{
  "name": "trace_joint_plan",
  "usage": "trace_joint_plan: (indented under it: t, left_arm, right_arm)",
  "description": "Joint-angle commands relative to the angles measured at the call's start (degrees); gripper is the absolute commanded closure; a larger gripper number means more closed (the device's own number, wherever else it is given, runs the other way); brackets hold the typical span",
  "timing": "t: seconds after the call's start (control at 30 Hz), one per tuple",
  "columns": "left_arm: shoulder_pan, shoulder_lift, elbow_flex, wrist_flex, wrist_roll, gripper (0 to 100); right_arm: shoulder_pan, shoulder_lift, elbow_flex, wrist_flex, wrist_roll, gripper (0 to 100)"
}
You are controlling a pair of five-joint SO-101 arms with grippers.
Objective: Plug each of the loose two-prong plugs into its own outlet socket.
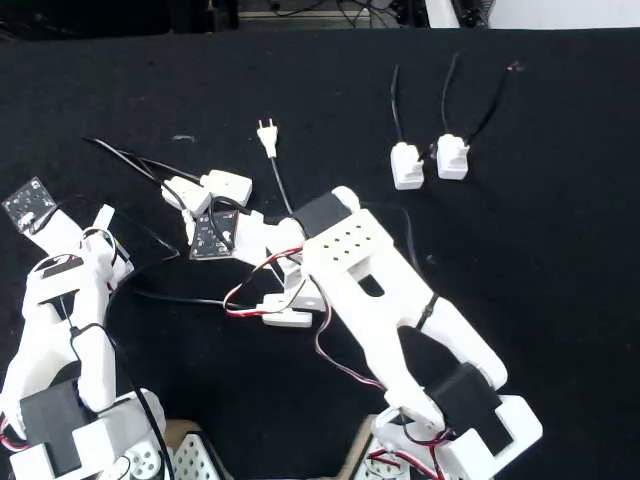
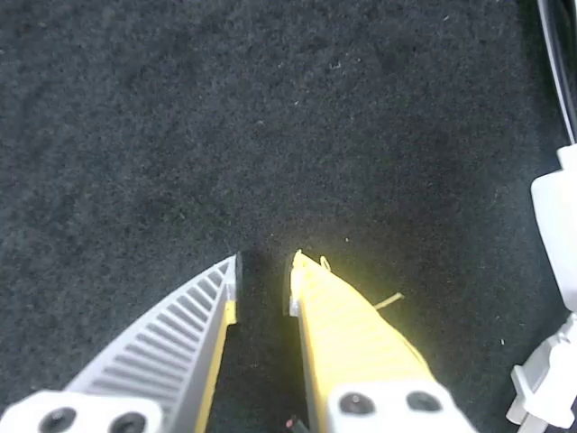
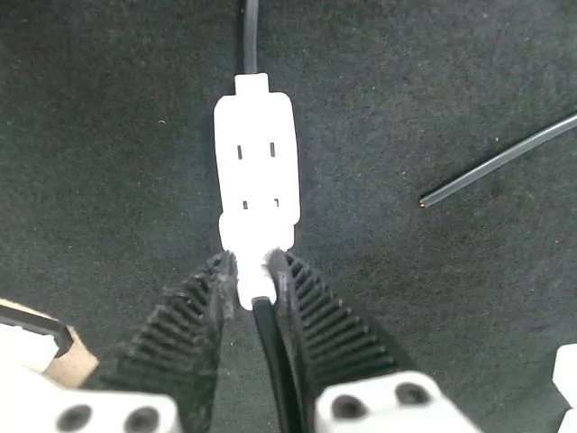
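My right gripper (image 3: 255,271) is shut on a white plug (image 3: 255,287), whose black cable runs back between the fingers. The plug's front touches the end of a white outlet block (image 3: 255,176) with slot pairs on its face; I cannot tell whether the prongs are in. In the high view this gripper (image 1: 190,200) sits at the outlet block (image 1: 226,183) at centre left. A loose two-prong plug (image 1: 266,135) lies farther back on its black cable. My left gripper (image 2: 266,263) hovers over bare black cloth, slightly open with nothing between its fingers; in the high view it (image 1: 103,220) is at the far left.
Two more white outlet blocks (image 1: 407,166) (image 1: 452,157) with black cables lie at the back right. Black cables (image 1: 130,158) cross the cloth by the left arm. A white piece (image 2: 557,225) and a cable (image 2: 559,54) edge the left wrist view.
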Motion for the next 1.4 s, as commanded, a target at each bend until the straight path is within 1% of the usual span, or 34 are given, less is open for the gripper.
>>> trace_joint_plan:
  t: [0.0,0.1,0.23,0.5,0.67,1.1,1.37]
  left_arm:
    - [-0.48,-0.88,-1.71,-0.62,0.88,89]
    - [-0.48,-0.88,-1.71,-0.62,0.88,89]
    - [-0.48,-0.88,-1.71,-0.62,0.88,89]
    - [-0.48,-0.97,-1.71,-0.62,0.88,89]
    - [-0.48,-0.97,-1.71,-0.62,0.88,89]
    - [-0.48,-0.97,-1.71,-0.70,0.88,89]
    - [-0.48,-0.97,-1.71,-0.70,0.88,89]
  right_arm:
    - [1.32,-0.31,-0.31,-0.88,-0.09,98.8]
    - [1.32,-0.31,-0.31,-0.88,0.09,98.8]
    - [1.41,-0.31,-0.31,-0.88,3.25,98.8]
    - [2.29,-0.31,0.31,-0.97,3.08,98.8]
    - [2.55,-0.31,3.91,-4.92,1.67,98.8]
    - [1.23,-0.31,4.00,-5.10,1.49,98.8]
    - [1.23,-0.31,3.30,-5.45,-4.31,98.8]
